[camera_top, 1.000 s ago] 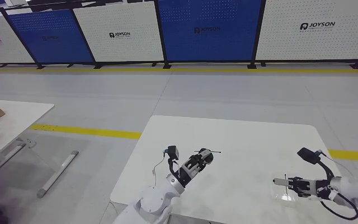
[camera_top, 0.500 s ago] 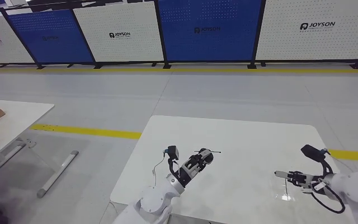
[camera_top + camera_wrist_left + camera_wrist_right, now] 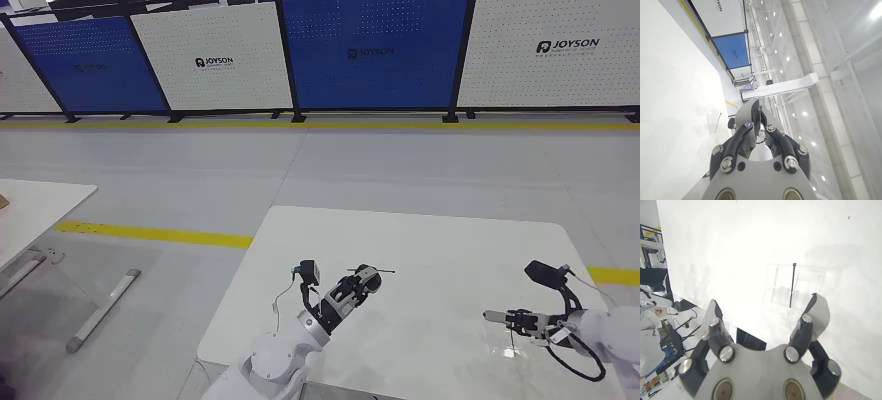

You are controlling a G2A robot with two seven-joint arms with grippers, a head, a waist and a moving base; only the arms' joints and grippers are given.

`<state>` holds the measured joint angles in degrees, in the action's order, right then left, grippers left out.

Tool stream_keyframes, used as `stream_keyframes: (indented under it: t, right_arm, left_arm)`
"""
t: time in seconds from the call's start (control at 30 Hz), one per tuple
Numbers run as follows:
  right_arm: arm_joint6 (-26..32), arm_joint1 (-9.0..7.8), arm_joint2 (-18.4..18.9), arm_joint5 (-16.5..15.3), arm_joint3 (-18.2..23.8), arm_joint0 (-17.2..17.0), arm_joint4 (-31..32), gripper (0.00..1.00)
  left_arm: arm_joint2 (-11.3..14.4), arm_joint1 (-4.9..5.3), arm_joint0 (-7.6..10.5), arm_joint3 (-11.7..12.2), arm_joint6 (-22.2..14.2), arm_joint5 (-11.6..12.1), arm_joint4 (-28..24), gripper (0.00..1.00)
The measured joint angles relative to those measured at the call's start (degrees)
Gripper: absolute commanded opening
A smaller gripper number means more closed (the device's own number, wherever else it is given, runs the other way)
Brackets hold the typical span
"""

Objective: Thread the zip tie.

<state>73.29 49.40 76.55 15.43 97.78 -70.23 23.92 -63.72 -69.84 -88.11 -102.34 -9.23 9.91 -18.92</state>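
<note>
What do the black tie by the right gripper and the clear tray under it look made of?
The tie: likely nylon plastic, matte black; a thin, straight strip with a small square head. The tray: clear glossy plastic, maybe acrylic; the white table shows through and its edges catch light. Glass cannot be ruled out.

A thin black zip tie (image 3: 792,285) lies straight and flat on a clear tray (image 3: 810,279) near the right edge of the bench (image 3: 734,247), toward its near right corner. It has a small square head at one end and a plain tail at the other. A second zip tie (image 3: 385,271) is pinched crosswise in the left claw (image 3: 759,108), over the bench's left half — an end sticking out to either side.
</note>
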Motion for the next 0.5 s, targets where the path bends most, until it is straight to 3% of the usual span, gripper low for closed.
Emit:
stream_keyframes:
  t: [0.03, 0.07, 0.1, 0.17, 0.23, 0.27, 0.5]
  right_arm:
    - [0.20, 0.06, -0.43, 0.15, -0.13, 0.51, 0.13, 0.96]
    - [0.53, 0.13, -1.00, 0.48, -0.42, 1.25, 0.33, 0.81]
    - [0.86, 0.19, -1.44, 0.86, -0.72, 1.83, 0.48, 0.56]
    - [1.64, 0.32, -2.48, 2.20, -1.70, 3.26, 1.28, 0.48]
    - [2.08, 0.46, -3.50, 3.65, -2.55, 4.47, 2.25, 0.48]
    - [2.33, 0.56, -4.13, 4.07, -3.17, 5.16, 2.68, 0.43]
    - [2.56, 1.27, -6.83, 4.05, -6.32, 7.12, 3.86, 0.42]
  left_arm:
    - [0.00, 0.00, 0.00, 0.00, 0.00, 0.00, 0.00, 0.00]
    - [0.00, 0.00, 0.00, 0.00, 0.00, 0.00, 0.00, 0.00]
    - [0.00, 0.00, 0.00, 0.00, 0.00, 0.00, 0.00, 0.00]
    - [0.00, 0.00, 0.00, 0.00, 0.00, 0.00, 0.00, 0.00]
    - [0.00, 0.00, 0.00, 0.00, 0.00, 0.00, 0.00, 0.00]
    - [0.00, 0.00, 0.00, 0.00, 0.00, 0.00, 0.00, 0.00]
    - [0.00, 0.00, 0.00, 0.00, 0.00, 0.00, 0.00, 0.00]
